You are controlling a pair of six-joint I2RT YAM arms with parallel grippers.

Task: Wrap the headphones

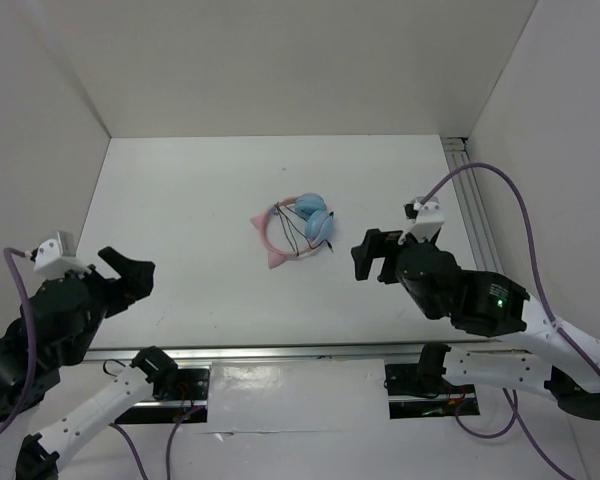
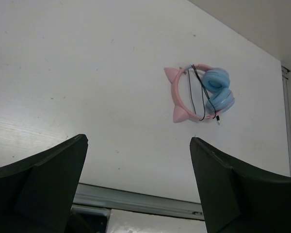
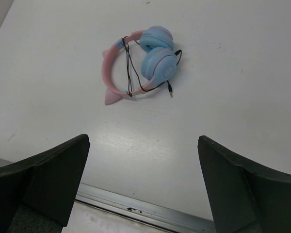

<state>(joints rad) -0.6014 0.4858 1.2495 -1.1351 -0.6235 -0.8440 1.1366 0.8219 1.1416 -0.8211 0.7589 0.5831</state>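
Probably light, the cat-eared headphones point(image 3: 157, 63) lie ahead of the left pincer point(image 2: 138, 141) and right pincer point(image 3: 143, 138), both agape and empty; grasp the stiff pink headband point(image 3: 109, 73), not the limp cable point(image 3: 128, 68).

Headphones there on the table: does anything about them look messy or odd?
Only slightly: the headphones lie flat, black cable looped loosely across the pink headband, its plug poking free beside the ear cups. No damage shows.

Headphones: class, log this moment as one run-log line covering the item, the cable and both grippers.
headphones: flat on table | cable: looped across headband, plug on table | left gripper: open, apart | right gripper: open, apart | contact: none
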